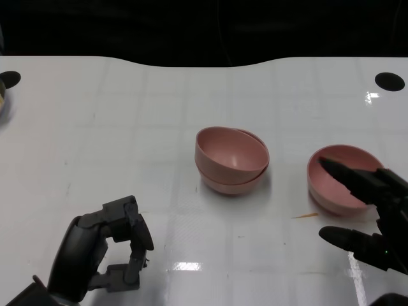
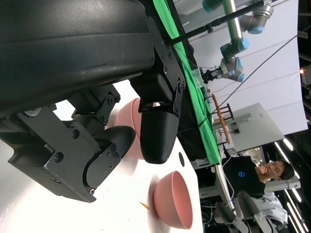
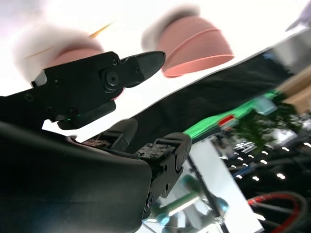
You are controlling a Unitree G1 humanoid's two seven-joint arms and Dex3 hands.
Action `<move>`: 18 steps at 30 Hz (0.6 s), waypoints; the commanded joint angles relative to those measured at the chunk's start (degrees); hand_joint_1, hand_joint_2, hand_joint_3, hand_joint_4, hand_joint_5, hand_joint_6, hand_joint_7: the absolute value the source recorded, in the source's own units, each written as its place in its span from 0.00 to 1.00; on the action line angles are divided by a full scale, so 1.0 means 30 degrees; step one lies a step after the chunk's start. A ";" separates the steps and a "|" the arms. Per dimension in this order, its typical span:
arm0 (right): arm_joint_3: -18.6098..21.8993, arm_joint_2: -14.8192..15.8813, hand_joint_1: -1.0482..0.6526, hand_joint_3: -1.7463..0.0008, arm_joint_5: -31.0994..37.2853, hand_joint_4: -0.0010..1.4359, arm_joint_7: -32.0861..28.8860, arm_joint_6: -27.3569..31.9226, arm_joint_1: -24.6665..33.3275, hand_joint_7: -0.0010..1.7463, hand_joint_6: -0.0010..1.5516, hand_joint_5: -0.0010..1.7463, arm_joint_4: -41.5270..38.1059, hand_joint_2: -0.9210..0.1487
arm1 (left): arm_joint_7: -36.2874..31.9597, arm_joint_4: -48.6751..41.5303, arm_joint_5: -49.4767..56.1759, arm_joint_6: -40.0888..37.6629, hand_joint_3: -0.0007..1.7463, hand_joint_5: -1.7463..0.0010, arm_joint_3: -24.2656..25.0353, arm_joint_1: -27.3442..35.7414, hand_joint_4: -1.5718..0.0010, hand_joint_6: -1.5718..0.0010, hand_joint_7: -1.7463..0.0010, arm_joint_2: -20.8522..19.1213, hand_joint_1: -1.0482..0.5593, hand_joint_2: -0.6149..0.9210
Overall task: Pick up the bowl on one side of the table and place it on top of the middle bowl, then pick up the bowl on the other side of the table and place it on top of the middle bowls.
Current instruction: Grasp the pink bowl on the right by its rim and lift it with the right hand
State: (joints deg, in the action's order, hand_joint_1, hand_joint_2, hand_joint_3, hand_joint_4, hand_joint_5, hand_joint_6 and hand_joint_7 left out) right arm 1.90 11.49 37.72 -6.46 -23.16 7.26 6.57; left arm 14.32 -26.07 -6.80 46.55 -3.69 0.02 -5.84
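Observation:
Two pink bowls [image 1: 231, 159] sit nested as a stack at the middle of the white table [image 1: 127, 140]. A third pink bowl [image 1: 331, 185] stands upright on the right. My right hand [image 1: 370, 210] hovers at its near rim, one finger reaching over the bowl's inside and the thumb spread well below it, gripping nothing. The right wrist view shows the stack [image 3: 194, 46] beyond the fingers [image 3: 121, 73] and the side bowl [image 3: 77, 53] blurred. My left hand [image 1: 115, 248] lies low at the near left, fingers bent and shut, empty. In its wrist view the side bowl [image 2: 172, 201] is visible.
A thin orange sliver [image 1: 306, 216] lies just in front of the right bowl. Black round marks sit at the far right [image 1: 389, 81] and far left [image 1: 9, 80] of the table. A person [image 2: 252, 174] sits beyond the table, near a grey robot arm [image 2: 233, 43].

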 commanded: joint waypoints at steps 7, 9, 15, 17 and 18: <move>-0.1083 0.1523 0.28 1.00 0.4207 0.01 -0.0046 0.4578 -0.1346 0.02 0.18 0.40 0.0234 0.11 | 0.0129 0.0010 0.0419 -0.0092 0.82 0.00 0.0223 0.0019 0.42 0.50 0.06 -0.0104 0.64 0.65; -0.1504 0.1829 0.29 1.00 0.4879 0.04 -0.0269 0.5152 -0.1886 0.02 0.20 0.41 -0.0497 0.12 | 0.0064 0.0031 0.0556 -0.0012 0.82 0.00 0.0242 0.0048 0.42 0.50 0.06 -0.0067 0.64 0.65; -0.2870 0.2220 0.31 1.00 0.5836 0.15 -0.1214 0.6320 -0.3493 0.02 0.25 0.32 -0.3021 0.14 | 0.0140 0.0059 0.0689 0.0070 0.83 0.00 0.0288 0.0091 0.41 0.50 0.06 -0.0061 0.63 0.65; -0.3390 0.2317 0.31 1.00 0.6012 0.15 -0.1316 0.6659 -0.4095 0.01 0.25 0.30 -0.3891 0.13 | 0.0004 0.0298 0.1009 -0.0023 0.83 0.00 0.0274 0.0199 0.42 0.50 0.05 -0.0140 0.64 0.66; -0.3595 0.2370 0.31 0.99 0.6041 0.14 -0.1317 0.6822 -0.4287 0.01 0.25 0.30 -0.4147 0.13 | -0.0047 0.0367 0.1143 -0.0013 0.83 0.00 0.0280 0.0229 0.42 0.50 0.05 -0.0166 0.64 0.66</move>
State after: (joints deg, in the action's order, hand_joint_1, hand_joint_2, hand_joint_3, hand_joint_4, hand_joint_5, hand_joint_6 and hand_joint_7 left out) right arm -8.30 17.27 55.74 -9.78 -3.49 -4.35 -4.61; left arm 14.32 -25.88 -4.16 46.52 -3.38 0.11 -5.58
